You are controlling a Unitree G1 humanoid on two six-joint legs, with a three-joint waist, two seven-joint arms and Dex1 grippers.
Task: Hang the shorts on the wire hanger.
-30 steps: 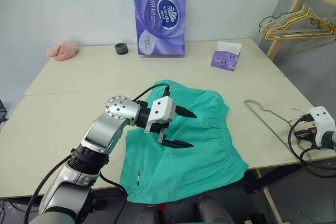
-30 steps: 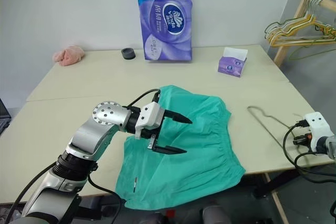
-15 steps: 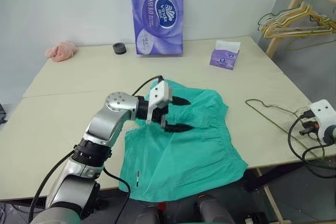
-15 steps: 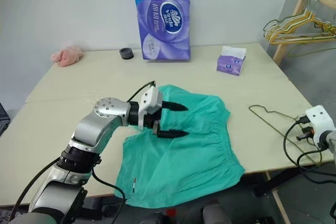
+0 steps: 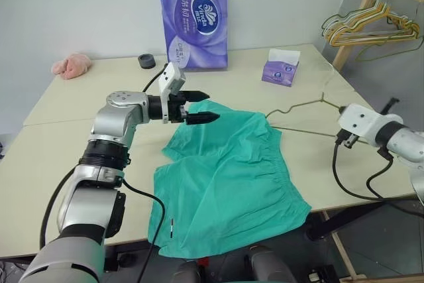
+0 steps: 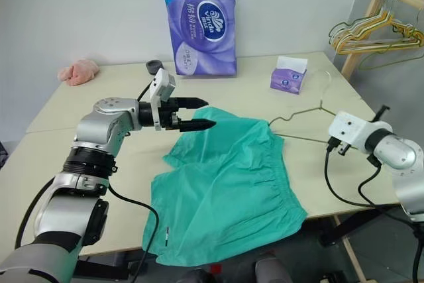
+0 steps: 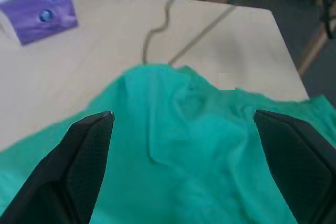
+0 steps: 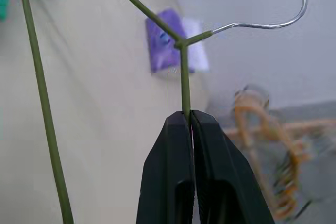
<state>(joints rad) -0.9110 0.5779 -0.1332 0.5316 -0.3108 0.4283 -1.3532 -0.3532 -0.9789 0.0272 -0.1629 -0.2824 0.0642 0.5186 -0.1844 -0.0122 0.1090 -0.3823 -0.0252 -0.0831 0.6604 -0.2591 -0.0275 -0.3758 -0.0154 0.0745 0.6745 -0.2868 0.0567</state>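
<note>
The teal shorts (image 5: 232, 177) lie flat on the table, with one leg hanging over the near edge. My left gripper (image 5: 213, 106) hovers open above their far left corner, pointing right, with nothing between its fingers. In its wrist view the shorts (image 7: 199, 150) spread out just below the fingertips. To the right of the shorts, my right gripper (image 8: 187, 115) is shut on the olive wire hanger (image 5: 296, 106). It holds the hanger lifted off the table by the wire below the neck (image 8: 181, 72), hook away from me. The hanger's far end reaches the waistband side of the shorts.
A tall purple tissue pack (image 5: 194, 18), a small purple tissue box (image 5: 278, 71), a black roll (image 5: 147, 61) and a pink fluffy cloth (image 5: 71, 64) stand along the back of the table (image 5: 66, 157). A wooden rack with several hangers (image 5: 371, 24) stands off the right edge.
My right gripper has lifted the hanger off the table and swung it left towards the shorts. My left gripper has moved from over the shorts' middle to their far left corner, still open.
</note>
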